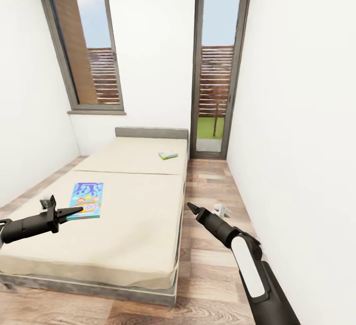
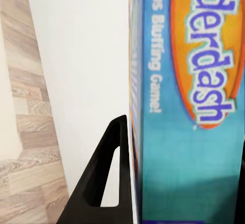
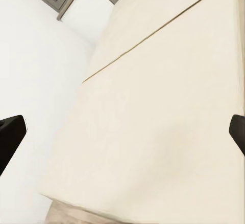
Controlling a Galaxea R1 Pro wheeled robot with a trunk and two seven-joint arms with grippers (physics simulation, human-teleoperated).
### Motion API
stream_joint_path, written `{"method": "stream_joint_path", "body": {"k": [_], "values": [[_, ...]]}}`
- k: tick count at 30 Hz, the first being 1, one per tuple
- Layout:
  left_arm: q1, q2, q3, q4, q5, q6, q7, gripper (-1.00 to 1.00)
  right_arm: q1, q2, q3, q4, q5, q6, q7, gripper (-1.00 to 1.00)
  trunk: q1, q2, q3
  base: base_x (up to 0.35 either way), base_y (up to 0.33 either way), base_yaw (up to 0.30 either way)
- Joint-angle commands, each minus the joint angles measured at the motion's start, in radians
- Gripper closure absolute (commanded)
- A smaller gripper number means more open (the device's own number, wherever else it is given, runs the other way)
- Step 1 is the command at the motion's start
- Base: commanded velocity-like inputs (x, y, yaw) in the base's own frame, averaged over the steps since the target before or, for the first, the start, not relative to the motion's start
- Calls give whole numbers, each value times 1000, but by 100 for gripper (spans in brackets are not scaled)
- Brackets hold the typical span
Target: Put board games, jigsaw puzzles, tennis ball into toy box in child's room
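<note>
A blue board game (image 1: 86,200) is held above the near section of the beige bed (image 1: 133,226), towards its left side. My left gripper (image 1: 66,205) is closed on the box's near left corner; in the left wrist view the blue box (image 2: 189,106) fills the space between the black fingers (image 2: 107,173). A second board game (image 1: 168,155), green-edged, rests on the far section near the grey headboard (image 1: 151,132). My right gripper (image 1: 190,208) is open and empty over the bed's right edge, facing the mattress (image 3: 153,106).
A strip of wood-plank floor (image 1: 212,186) runs between the bed and the right white wall. A small white part of my right gripper's wrist shows over that strip. A tall glass door (image 1: 217,68) stands behind it, and a window (image 1: 84,43) at the back left.
</note>
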Motion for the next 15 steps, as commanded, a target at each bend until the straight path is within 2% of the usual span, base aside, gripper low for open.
{"method": "stream_joint_path", "body": {"k": [1,6,8,15], "values": [[-1,2,1,0,0,11,-5,100,-1,1,-1,-1,0,5,2,-100,0,-1,-1,0,67,288],[-1,4,2,1,0,11,-5,100,-1,1,-1,0,0,4,3,-100,0,-1,-1,0,168,258],[-1,6,4,2,1,11,-5,100,-1,1,-2,0,0,3,4,-100,0,-1,-1,0,61,90],[-1,7,6,3,2,11,-5,100,-1,0,-2,0,0,3,8,-100,-27,48,21,0,11,17]]}}
